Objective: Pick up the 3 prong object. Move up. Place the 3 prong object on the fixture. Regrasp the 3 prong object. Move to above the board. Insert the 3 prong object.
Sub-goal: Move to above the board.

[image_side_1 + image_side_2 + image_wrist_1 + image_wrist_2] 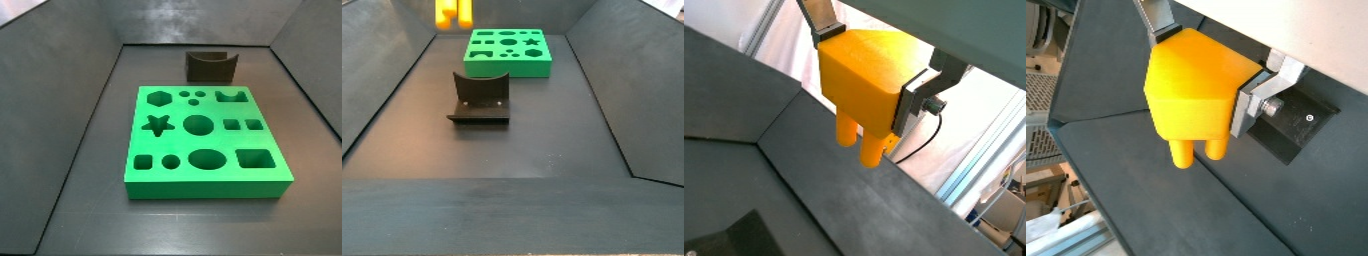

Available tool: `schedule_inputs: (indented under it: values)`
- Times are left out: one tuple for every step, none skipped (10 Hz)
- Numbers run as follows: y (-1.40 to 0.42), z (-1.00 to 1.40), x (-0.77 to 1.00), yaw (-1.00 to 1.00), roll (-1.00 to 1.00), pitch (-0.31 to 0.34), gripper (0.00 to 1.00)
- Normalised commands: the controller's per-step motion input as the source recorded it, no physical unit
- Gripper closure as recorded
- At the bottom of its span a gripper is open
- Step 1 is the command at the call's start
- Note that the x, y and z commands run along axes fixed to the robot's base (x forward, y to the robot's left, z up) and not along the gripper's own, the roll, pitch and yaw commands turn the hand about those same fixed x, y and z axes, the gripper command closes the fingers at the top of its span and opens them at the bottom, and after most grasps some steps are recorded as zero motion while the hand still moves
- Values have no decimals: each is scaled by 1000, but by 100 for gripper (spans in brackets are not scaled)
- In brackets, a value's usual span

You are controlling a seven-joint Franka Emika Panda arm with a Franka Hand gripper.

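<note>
My gripper [871,70] is clamped on the 3 prong object [869,85], prongs down, lifted high off the floor. Further off, the fixture [478,98] stands empty and the board [509,51] is unfilled; I judge placing, regrasping and inserting remain.

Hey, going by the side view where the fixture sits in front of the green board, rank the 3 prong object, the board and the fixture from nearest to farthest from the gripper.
1. 3 prong object: held in the gripper, prongs showing at the top edge.
2. Fixture: on the floor toward the camera.
3. Board: farthest, behind the fixture.
</note>
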Motion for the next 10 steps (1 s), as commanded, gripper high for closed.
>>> schedule_inputs:
  values:
    - [0, 1000, 30, 70, -44, 112, 100]
    - [-3, 1000, 30, 78, -45, 113, 100]
    - [-11, 1000, 33, 89, -50, 111, 100]
    - [-11, 958, 31, 94, -53, 108, 100]
    - [-14, 790, 30, 98, -54, 100, 100]
    - [-14, 573, 19, 100, -59, 90, 100]
    - [-13, 411, 13, 102, -60, 82, 100]
    - [-9, 248, 13, 98, -62, 72, 100]
    - [-1000, -58, -632, -82, -1000, -25, 100]
    - [-1000, -60, -641, -82, -1000, -41, 100]
